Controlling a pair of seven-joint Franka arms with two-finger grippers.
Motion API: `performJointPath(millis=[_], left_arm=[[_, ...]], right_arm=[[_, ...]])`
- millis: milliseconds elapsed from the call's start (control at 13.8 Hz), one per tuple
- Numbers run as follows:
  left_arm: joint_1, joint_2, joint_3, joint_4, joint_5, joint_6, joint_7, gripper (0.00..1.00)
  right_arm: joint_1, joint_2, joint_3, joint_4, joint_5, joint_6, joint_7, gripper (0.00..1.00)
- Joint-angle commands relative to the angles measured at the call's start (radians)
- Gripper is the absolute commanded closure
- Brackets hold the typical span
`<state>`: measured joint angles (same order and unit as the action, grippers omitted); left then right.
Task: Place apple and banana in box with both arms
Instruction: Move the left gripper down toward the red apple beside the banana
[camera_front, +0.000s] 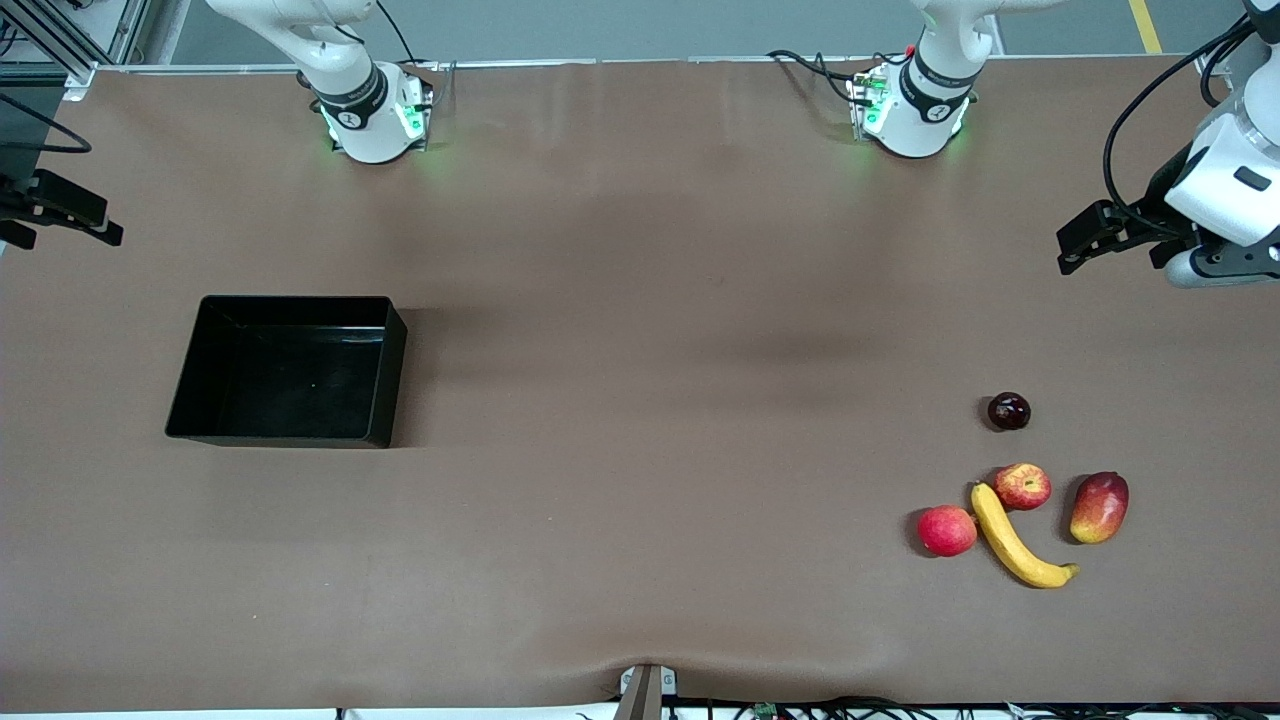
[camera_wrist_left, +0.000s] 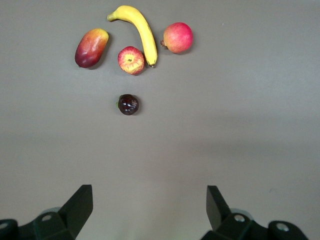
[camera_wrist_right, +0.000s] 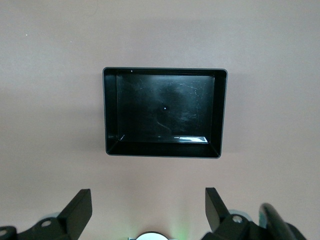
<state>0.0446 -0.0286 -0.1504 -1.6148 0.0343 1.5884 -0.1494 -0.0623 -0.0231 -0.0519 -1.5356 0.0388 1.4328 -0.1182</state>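
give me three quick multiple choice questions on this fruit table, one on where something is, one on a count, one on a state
1. Where does the box sit?
A. toward the right arm's end of the table
B. toward the left arm's end
C. among the fruits

2. How many fruits lie on the table?
A. three
B. five
C. seven

3. What is the state of the left tool?
A. shut on the banana
B. shut on nothing
C. open, holding nothing

Answers:
1 A: the box lies apart from the fruits, toward the right arm's end.
2 B: banana, apple, pinkish-red fruit, mango and dark fruit.
3 C: its fingers stand wide apart over bare table.
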Motion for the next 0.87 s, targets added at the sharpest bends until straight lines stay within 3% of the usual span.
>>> performJointPath(millis=[0, 508, 798], left_arm=[[0.003, 0.0, 0.003, 0.006, -0.011, 0.001, 0.021, 0.0], [0.038, 0.103, 0.011, 0.098, -0.01, 0.002, 0.021, 0.0], [0.103, 0.234, 0.012, 0.108, -0.007, 0.184, 0.024, 0.0]], right_arm=[[-0.011, -0.005, 0.004, 0.009, 0.018, -0.002, -0.008, 0.0], [-0.037, 0.029, 0.0, 0.026, 0.02, 0.008, -0.008, 0.0], [-0.086, 0.119, -0.002, 0.025, 0.015, 0.041, -0.011, 0.0]])
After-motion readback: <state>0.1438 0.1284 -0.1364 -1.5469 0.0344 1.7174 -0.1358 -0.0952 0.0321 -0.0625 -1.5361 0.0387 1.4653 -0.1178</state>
